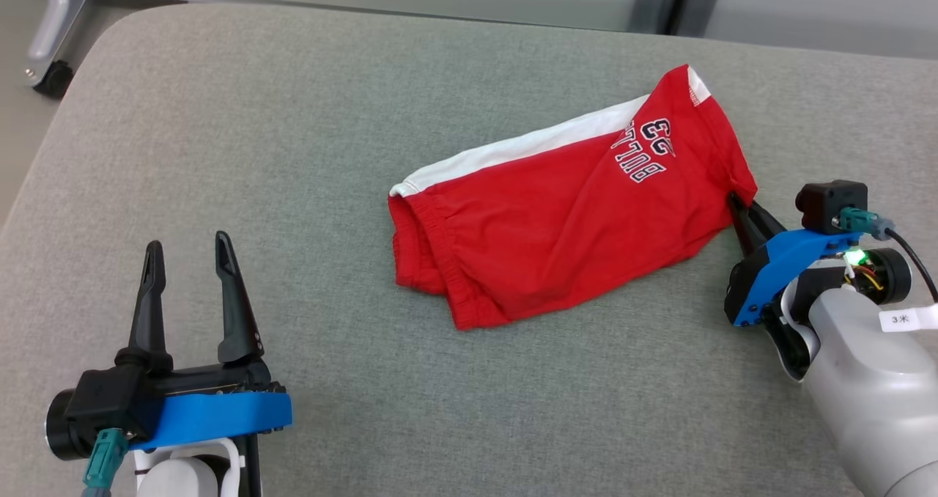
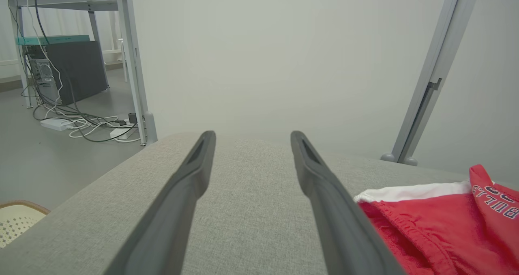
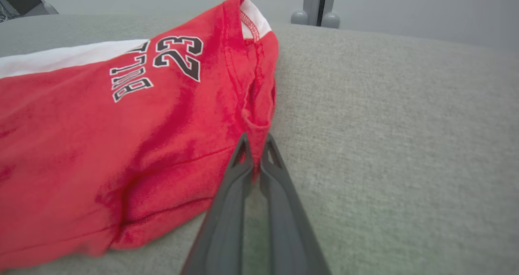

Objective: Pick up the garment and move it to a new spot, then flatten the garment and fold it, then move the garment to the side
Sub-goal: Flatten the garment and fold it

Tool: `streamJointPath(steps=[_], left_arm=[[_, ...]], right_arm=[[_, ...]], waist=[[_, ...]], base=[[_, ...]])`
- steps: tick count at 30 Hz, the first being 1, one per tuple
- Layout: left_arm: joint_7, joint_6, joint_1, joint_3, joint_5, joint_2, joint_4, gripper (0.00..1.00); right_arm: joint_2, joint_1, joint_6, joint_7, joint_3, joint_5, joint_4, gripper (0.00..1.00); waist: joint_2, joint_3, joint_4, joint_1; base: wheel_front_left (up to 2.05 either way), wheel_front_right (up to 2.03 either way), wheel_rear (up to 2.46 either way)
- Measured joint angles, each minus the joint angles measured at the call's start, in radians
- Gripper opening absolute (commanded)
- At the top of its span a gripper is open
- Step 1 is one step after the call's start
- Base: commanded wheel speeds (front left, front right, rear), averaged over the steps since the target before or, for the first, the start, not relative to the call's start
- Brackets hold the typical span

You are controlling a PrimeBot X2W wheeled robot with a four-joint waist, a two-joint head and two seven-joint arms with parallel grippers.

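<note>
The garment is a pair of red shorts with a white side stripe and dark lettering, lying folded on the grey cushion. My right gripper is shut on the garment's right corner; in the right wrist view the gripper has a pinch of red cloth of the garment between its fingertips. My left gripper stands open over bare cushion, well to the left of the garment. In the left wrist view this gripper holds nothing, and the garment lies to the lower right.
The cushion's far edge meets a pale wall panel with a grey post. To the left, the floor holds a desk leg, cables and a castor. Bare cushion surrounds the garment on all sides.
</note>
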Motion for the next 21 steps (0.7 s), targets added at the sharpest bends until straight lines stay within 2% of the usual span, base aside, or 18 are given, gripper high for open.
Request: streamJointPath(steps=[8, 15, 21], left_arm=[[0.0, -0.002, 0.018, 0.008, 0.024, -0.001, 0.008, 1.0], [0.0, -0.012, 0.043, 0.035, 0.038, -0.001, 0.013, 1.0], [0.0, -0.015, 0.055, 0.044, 0.041, -0.001, 0.014, 1.0]], right_arm=[[-0.007, 0.098, 0.0, -0.011, -0.04, 0.03, -0.132, 0.0], [-0.038, 0.29, 0.0, -0.013, -0.141, 0.03, -0.3, 0.0], [-0.059, 0.444, 0.0, -0.013, -0.261, 0.033, -0.387, 0.0]], waist=[[0.0, -0.039, -0.059, 0.0], [0.0001, -0.079, -0.123, 0.0], [0.0001, -0.111, -0.16, 0.0]], base=[[0.0, 0.0, 0.0], [0.0, 0.0, 0.0], [0.0, 0.0, 0.0]])
